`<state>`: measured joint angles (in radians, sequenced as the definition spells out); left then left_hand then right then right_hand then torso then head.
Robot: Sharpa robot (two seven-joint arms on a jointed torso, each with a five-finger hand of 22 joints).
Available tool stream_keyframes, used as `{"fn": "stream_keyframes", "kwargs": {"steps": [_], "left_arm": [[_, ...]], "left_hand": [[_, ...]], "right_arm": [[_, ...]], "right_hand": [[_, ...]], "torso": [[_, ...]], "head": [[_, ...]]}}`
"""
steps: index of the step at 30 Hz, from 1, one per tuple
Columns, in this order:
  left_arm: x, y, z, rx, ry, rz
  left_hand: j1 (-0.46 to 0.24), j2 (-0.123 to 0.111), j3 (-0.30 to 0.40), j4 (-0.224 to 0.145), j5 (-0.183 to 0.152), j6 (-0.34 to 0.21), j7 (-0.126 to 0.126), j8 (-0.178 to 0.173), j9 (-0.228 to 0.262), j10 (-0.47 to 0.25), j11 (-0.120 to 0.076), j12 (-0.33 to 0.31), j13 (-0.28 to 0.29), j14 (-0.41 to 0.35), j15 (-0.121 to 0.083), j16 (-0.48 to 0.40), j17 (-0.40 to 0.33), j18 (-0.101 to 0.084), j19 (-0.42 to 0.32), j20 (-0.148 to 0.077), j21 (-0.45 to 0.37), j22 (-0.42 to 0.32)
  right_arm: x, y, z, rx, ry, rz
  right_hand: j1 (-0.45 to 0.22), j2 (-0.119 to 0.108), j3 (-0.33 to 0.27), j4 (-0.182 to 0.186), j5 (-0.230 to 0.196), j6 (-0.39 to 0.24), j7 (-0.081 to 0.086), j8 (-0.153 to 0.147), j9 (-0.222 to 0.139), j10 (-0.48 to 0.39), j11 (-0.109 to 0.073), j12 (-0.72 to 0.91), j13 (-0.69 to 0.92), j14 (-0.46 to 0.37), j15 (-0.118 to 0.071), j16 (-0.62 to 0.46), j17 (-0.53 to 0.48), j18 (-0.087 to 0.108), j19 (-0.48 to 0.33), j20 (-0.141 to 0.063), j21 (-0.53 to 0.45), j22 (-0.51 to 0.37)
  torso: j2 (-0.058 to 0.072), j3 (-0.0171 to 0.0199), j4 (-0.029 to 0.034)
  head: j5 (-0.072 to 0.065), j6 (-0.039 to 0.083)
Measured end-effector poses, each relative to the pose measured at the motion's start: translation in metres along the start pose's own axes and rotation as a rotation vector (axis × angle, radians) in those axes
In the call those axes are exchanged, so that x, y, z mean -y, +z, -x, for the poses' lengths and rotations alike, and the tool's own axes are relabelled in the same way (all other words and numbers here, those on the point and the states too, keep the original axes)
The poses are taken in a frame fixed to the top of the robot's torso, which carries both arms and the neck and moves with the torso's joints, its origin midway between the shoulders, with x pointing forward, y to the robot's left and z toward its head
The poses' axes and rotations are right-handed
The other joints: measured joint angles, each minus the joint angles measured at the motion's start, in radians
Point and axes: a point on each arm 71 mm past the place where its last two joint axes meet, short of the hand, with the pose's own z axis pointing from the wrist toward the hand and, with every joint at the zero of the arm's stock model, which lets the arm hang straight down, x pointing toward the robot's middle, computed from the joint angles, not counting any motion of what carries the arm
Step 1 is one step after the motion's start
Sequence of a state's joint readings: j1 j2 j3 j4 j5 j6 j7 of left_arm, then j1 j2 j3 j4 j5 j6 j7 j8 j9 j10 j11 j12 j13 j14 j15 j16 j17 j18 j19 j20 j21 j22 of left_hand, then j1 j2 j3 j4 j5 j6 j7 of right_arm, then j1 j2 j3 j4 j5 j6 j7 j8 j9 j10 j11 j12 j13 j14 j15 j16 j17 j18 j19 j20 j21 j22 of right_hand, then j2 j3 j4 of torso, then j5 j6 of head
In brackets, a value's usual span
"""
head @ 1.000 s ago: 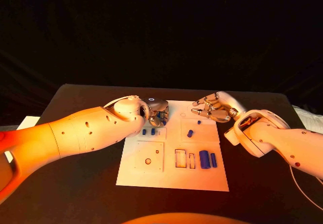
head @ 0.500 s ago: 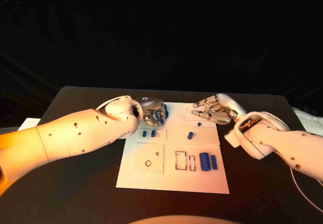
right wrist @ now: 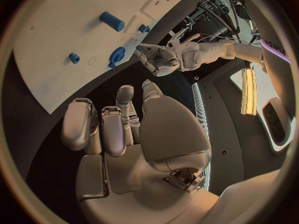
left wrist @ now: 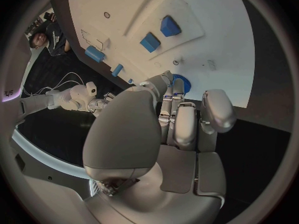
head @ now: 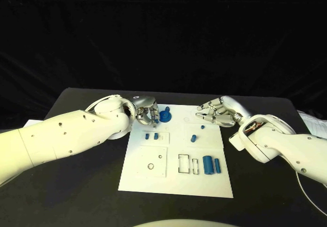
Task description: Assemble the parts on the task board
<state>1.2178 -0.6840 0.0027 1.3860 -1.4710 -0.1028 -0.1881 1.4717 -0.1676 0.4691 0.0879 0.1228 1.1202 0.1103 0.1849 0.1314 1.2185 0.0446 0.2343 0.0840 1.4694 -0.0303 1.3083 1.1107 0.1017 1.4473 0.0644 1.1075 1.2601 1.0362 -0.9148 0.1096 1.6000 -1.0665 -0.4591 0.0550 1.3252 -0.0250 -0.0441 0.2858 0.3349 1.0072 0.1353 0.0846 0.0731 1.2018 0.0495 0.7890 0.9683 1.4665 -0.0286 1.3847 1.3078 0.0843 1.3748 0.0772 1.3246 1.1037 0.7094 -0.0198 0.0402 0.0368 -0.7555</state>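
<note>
The white task board (head: 177,182) lies in the middle of the black table. A blue gear-shaped part (head: 166,116) sits on its far left corner, also seen in the left wrist view (left wrist: 179,82) and the right wrist view (right wrist: 116,55). My left hand (head: 144,113) is just left of the gear and holds a small blue piece; its fingertips (left wrist: 163,80) reach right up to the gear. My right hand (head: 218,112) hovers over the board's far right corner with fingers curled in on nothing. Two small blue blocks (head: 150,136), a short cylinder (head: 193,138) and a small peg (head: 203,126) lie mid-board.
Two longer blue pieces (head: 211,165) lie beside rectangular slots (head: 183,163) on the board's near right. A ring-shaped hole (head: 150,166) marks the near left plate. Bare black table (head: 81,189) surrounds the board on all sides.
My left hand has drawn back to the left off the blue gear, which now sits uncovered on the board. The right hand has hardly moved.
</note>
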Motion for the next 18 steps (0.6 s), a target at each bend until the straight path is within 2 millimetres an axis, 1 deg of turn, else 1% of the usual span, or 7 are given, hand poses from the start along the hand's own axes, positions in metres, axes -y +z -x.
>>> {"fn": "stream_keyframes", "kwargs": {"steps": [3, 9, 18], "left_arm": [[-0.0041, -0.0002, -0.0013, -0.015, 0.003, 0.017], [-0.0094, -0.0009, -0.0043, -0.041, 0.011, 0.041], [-0.0100, -0.0013, -0.0054, -0.055, 0.018, 0.046]], "left_hand": [[-0.004, -0.004, 0.000, 0.000, 0.000, 0.000, 0.000, 0.000, 0.000, 0.000, 0.000, -0.002, 0.000, 0.000, 0.000, 0.000, -0.001, 0.000, 0.000, 0.000, 0.000, 0.000], [-0.004, -0.004, 0.000, 0.000, 0.000, 0.000, 0.000, 0.000, 0.000, 0.000, 0.000, -0.002, 0.000, 0.000, 0.000, -0.004, -0.004, 0.000, 0.000, 0.000, 0.000, 0.000], [-0.008, 0.001, 0.000, 0.000, 0.000, 0.003, 0.003, -0.004, -0.002, 0.000, 0.000, -0.002, 0.000, 0.000, 0.000, -0.004, -0.004, 0.000, 0.000, 0.000, 0.000, 0.000]], "right_arm": [[0.0003, -0.0001, -0.0002, 0.000, 0.000, -0.001], [0.0009, -0.0001, -0.0007, -0.001, 0.001, -0.003], [0.0015, -0.0001, -0.0018, -0.003, 0.003, -0.004]], "right_hand": [[0.000, 0.000, 0.000, 0.000, 0.000, 0.000, 0.000, 0.000, 0.000, 0.000, 0.000, 0.000, 0.000, 0.000, 0.000, 0.000, 0.000, 0.000, 0.000, 0.000, 0.000, 0.000], [0.000, 0.000, 0.000, 0.000, 0.000, 0.000, 0.000, 0.000, 0.000, 0.000, 0.000, 0.000, 0.000, 0.000, 0.000, 0.000, 0.000, 0.000, 0.000, 0.000, 0.000, 0.000], [0.000, 0.000, 0.000, 0.000, 0.000, 0.000, 0.000, 0.000, 0.000, 0.000, 0.000, 0.000, 0.000, 0.000, 0.000, 0.000, 0.000, 0.000, 0.000, 0.000, 0.000, 0.000]], "torso": [[0.001, -0.0007, -0.0001], [0.001, -0.0016, -0.0020], [0.002, -0.0012, -0.0029]], "head": [[0.001, -0.001], [0.003, -0.002], [0.004, -0.004]]}}
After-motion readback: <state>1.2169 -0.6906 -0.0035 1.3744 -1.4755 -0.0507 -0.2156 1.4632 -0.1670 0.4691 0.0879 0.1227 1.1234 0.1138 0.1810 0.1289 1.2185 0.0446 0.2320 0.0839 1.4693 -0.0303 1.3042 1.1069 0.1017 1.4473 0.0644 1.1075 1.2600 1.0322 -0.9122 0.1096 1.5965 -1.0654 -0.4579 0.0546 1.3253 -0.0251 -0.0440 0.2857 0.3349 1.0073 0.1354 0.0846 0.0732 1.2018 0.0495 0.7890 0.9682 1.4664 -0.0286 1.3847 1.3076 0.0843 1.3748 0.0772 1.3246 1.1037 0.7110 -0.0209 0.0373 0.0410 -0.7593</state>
